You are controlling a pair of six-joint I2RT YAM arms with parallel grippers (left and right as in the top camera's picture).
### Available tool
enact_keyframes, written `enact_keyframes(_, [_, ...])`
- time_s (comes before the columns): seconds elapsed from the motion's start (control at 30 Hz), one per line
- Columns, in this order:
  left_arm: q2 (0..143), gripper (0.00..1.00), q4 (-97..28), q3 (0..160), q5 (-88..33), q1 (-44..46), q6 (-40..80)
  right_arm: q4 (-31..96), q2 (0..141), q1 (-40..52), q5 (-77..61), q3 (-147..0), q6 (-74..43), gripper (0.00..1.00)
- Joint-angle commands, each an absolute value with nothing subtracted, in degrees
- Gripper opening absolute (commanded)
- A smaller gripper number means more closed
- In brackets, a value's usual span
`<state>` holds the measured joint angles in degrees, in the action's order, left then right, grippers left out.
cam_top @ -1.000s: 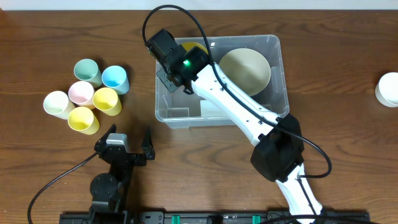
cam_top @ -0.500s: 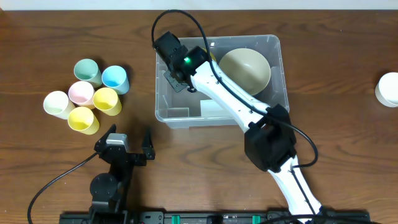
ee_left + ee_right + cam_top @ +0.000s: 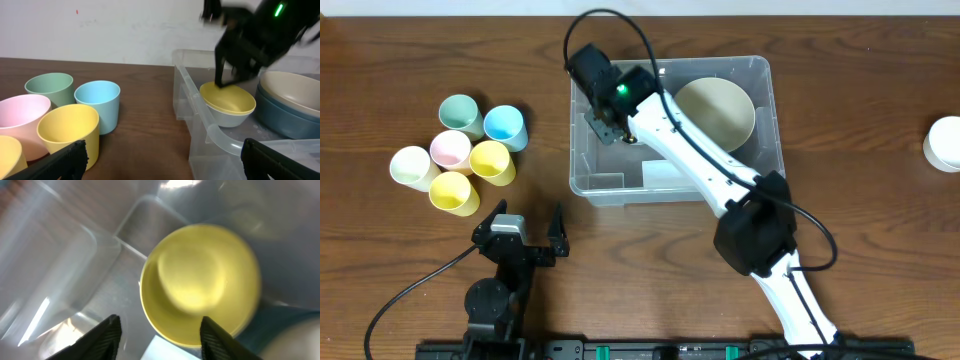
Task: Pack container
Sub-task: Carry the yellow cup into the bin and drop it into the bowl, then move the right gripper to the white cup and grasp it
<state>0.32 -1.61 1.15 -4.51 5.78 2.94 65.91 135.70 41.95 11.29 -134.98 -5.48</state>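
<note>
Already in container (image 3: 610, 182), yellow bowl (image 3: 229, 102) (cream bowl (image 3: 715, 112) beside)

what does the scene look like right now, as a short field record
bin: clear, mid-table
in bin: yellow bowl; cream bowl stacked on blue bowl
right gripper: open, just over yellow bowl
left gripper: open, empty, outside bin
cups: six, grouped left of bin
extra: white cup at far right edge

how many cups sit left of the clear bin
6, in one cluster: green cup, blue cup farthest; pink cup, yellow cup midway; cream cup leftmost; second yellow cup nearest. None looks hidden.
</note>
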Motion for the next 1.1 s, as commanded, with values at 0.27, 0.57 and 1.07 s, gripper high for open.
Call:
enact_keyframes(0.27, [0.2,0.98,-3.6,0.2,-5.4,5.6,2.6,74.4,117.5,28.9,25.7,-142.1,-11.3,0.57])
enact_keyframes(0.57, [0.2,0.98,-3.6,0.2,-5.4,5.6,2.6,80.3,117.1,3.3,19.5,-140.2,-19.9,0.57])
enact_keyframes(1.07, [0.2,0.98,-3.6,0.2,-5.4,5.6,2.6,68.6,121.6,-20.3,15.8,-118.9,-11.1,0.55])
